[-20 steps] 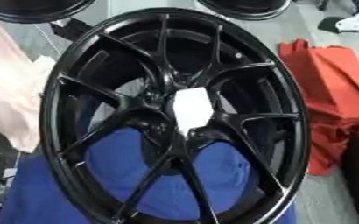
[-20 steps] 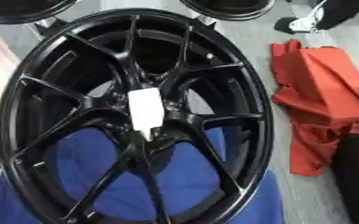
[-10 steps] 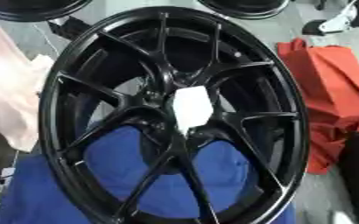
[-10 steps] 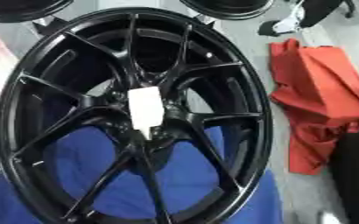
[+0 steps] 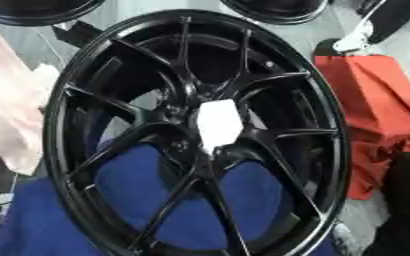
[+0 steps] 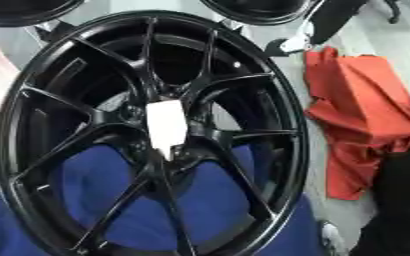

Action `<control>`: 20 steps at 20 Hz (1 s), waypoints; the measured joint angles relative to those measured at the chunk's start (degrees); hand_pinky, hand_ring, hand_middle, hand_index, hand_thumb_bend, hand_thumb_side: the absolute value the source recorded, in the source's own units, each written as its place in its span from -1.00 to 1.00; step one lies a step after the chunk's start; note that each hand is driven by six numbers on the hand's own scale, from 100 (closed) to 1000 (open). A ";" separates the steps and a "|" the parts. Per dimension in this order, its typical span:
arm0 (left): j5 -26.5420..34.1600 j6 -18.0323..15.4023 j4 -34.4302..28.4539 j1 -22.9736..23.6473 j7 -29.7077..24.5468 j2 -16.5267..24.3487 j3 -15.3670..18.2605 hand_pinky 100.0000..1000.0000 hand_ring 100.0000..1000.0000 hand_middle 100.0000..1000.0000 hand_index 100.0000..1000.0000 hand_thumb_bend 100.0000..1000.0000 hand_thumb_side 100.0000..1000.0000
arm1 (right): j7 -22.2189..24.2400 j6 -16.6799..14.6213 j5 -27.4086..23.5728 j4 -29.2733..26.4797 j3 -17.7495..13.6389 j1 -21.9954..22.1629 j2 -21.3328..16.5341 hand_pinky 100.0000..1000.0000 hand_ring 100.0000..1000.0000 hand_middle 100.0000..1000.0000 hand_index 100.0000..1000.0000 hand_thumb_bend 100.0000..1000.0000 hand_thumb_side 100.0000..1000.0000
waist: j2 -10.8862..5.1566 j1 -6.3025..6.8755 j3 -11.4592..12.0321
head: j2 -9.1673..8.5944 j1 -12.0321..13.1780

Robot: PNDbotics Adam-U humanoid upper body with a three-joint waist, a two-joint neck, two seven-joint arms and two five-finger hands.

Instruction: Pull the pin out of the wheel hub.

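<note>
A: Well, what you have before you is the glossy black multi-spoke alloy wheel (image 5: 195, 132), standing tilted and filling most of both eye views.

B: And the pin you are after?

A: Look at the hub in the middle. A white, roughly rectangular piece (image 5: 219, 124) sits on it where the spokes meet; whether that is the pin or a tag, you cannot tell from here.

B: What lies around the wheel?

A: A deep blue cloth (image 6: 200, 200) shows through the lower spokes and spreads beneath the rim. To your right a crumpled orange-red cloth (image 6: 362, 115) lies on the grey floor (image 5: 156, 7), just beside the rim. A pale pink sheet (image 5: 12, 107) is at your left edge, and two more dark rims (image 6: 261, 10) peek in along the top.

B: The fingers?

A: Only your right hand shows, at the top right of both views; its fingers stand open and have hold of nothing.
</note>
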 measured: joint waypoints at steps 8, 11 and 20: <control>0.51 0.01 0.00 0.06 -0.26 -0.10 -0.01 0.62 0.35 0.20 0.45 -0.92 0.45 | -0.24 2.33 -1.25 -0.53 3.64 -2.71 2.44 0.67 0.50 0.51 0.64 -0.34 -0.59 | -1.72 0.43 0.88 | -0.11 -0.82; 0.61 0.01 0.00 0.12 -0.29 -0.15 -0.01 0.62 0.35 0.21 0.45 -0.92 0.45 | -1.05 3.50 -1.41 -0.94 5.13 -3.19 3.13 0.65 0.49 0.50 0.64 -0.36 -0.60 | -2.72 0.68 0.99 | -0.09 -0.95; 1.03 0.20 0.00 0.21 -0.61 -0.57 -0.01 0.62 0.36 0.21 0.45 -0.92 0.44 | -2.59 6.01 -3.93 -1.23 8.18 -5.22 5.44 0.61 0.46 0.49 0.63 -0.40 -0.60 | -4.18 1.08 0.90 | 0.24 -1.81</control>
